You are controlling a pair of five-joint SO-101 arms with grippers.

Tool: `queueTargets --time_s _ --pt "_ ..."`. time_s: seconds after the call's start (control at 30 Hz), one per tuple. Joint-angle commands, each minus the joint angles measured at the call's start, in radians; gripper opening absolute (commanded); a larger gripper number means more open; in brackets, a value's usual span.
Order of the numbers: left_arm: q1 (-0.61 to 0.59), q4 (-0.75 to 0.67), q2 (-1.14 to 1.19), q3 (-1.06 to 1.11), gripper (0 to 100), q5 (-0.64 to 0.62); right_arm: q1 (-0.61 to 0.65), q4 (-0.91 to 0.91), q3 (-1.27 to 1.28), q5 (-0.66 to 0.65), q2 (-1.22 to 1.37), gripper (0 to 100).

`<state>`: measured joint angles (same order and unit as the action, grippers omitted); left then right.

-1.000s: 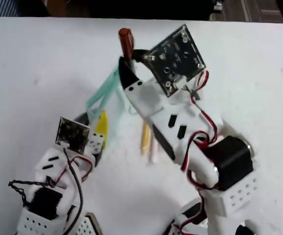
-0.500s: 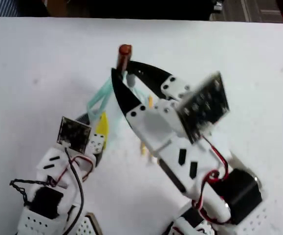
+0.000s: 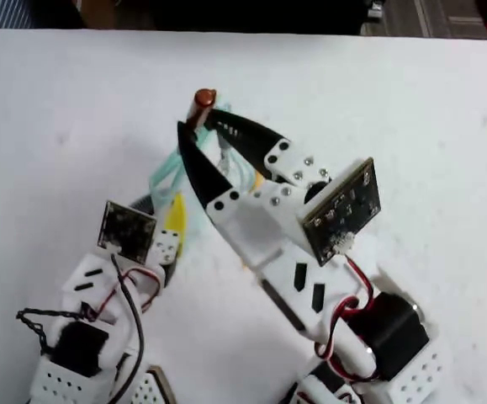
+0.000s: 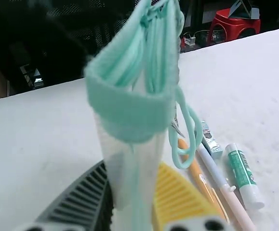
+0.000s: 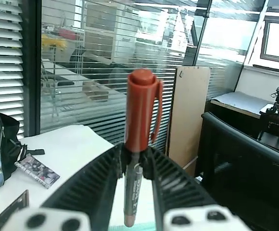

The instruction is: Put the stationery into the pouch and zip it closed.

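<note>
At the white surface, the right gripper is closed narrowly on a red-capped pen, clamping it high on the barrel. The cap stands out past the fingertips and the other end points down toward the pouch. The left gripper pinches one end of a clear pouch with mint-green trim between its yellow and dark fingers. The pouch runs out from that gripper toward the far side of the surface.

From above, the pouch's far end sits just beside the right gripper's fingertips, so the pen and the pouch are close together. The pouch's long axis runs from the left gripper toward the pen, while the pen's own axis stands roughly upright, across the right gripper's fingers. The coming move looks to depend on bringing those two lines together at the pouch's mouth. How far that mouth stands open cannot be told.

An orange pencil, a pale pink pen and a green-and-white glue stick lie side by side on the surface near the pouch, not yet packed. The zipping remains to be done.
</note>
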<state>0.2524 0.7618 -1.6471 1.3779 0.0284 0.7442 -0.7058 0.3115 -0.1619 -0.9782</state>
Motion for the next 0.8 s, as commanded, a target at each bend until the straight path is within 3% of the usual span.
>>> queueTargets --time_s 0.0,0.2,0.3,0.4,0.6,0.77 --pt "-0.016 -0.031 0.004 -0.008 2 -0.006 0.007 0.025 -0.006 0.009 -0.005 1.6" --pt "-0.019 -0.034 0.004 -0.009 6 -0.011 0.005 0.039 -0.005 0.018 0.005 1.6" --pt "-0.019 -0.026 0.004 -0.009 13 -0.012 0.005 0.039 -0.020 0.114 0.041 1.6" --pt "-0.021 -0.026 0.004 -0.009 13 -0.012 0.005 0.031 -0.029 0.157 0.058 1.6" --pt "-0.021 -0.026 0.004 -0.009 12 -0.012 0.001 0.038 -0.026 0.150 0.068 1.6" --pt "-0.021 -0.026 0.004 -0.009 12 -0.012 -0.090 0.105 0.012 0.112 0.113 1.6"
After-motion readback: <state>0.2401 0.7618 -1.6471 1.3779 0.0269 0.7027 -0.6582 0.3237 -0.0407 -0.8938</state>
